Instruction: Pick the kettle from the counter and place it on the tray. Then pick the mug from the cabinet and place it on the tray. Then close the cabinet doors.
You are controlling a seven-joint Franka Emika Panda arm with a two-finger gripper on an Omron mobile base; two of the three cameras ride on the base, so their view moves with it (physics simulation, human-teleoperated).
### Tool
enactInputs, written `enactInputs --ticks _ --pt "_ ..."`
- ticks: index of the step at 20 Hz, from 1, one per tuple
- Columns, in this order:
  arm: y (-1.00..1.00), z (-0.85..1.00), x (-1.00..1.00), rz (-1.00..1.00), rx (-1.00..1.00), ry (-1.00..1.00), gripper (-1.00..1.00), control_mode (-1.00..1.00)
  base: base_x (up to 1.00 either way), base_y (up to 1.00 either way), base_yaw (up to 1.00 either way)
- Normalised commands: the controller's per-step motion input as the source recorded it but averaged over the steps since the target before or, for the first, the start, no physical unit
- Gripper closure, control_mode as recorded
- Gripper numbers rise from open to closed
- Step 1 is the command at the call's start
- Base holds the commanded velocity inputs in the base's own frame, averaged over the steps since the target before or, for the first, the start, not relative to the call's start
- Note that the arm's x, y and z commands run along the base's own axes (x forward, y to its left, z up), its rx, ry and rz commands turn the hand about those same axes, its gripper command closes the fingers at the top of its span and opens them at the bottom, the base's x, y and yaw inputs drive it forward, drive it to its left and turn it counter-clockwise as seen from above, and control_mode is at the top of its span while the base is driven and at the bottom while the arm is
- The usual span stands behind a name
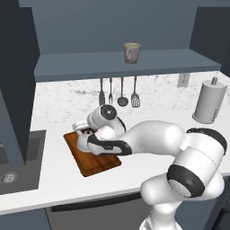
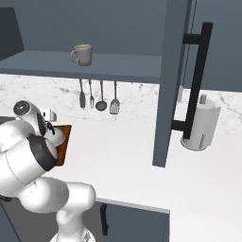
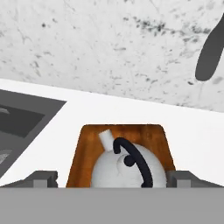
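Jaws: gripper (image 3: 112, 179) stood wide open, fingers either side of the kettle, gripping nothing
Kettle: kettle (image 3: 127, 168) sat on the tray (image 3: 87, 148)
Tray: lay on the counter (image 1: 134, 148)
Mug: mug (image 1: 131, 52) stood on the cabinet (image 1: 112, 65) shelf

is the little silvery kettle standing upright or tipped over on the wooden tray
Upright. In the hand view the squat silvery-white kettle sits on the reddish-brown wooden tray, its black arched handle on top.
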Motion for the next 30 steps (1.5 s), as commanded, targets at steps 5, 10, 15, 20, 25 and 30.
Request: enactInputs --ticks 5,10,15,20,25,30 --pt "-0.34 0.58 -0.43 -0.01 -0.04 0.00 -1.00 -1.00 0.00 0.00 0.00" --pt "-0.43 0.63 -0.42 -0.05 0.00 0.00 -1.00 -1.00 0.00 0.00 0.00" --pt "-0.43 0.63 -0.38 -0.08 0.00 0.00 -1.00 -1.00 0.00 0.00 0.00" --pt "-0.34 0.71 -0.26 -0.17 0.00 0.00 -1.00 -1.00 0.00 0.00 0.00" --pt "-0.29 0.69 -0.13 -0.27 0.00 0.00 -1.00 -1.00 0.00 0.00 0.00" --pt "-0.22 0.60 0.01 -0.16 0.00 0.00 -1.00 -1.00 0.00 0.00 0.00"
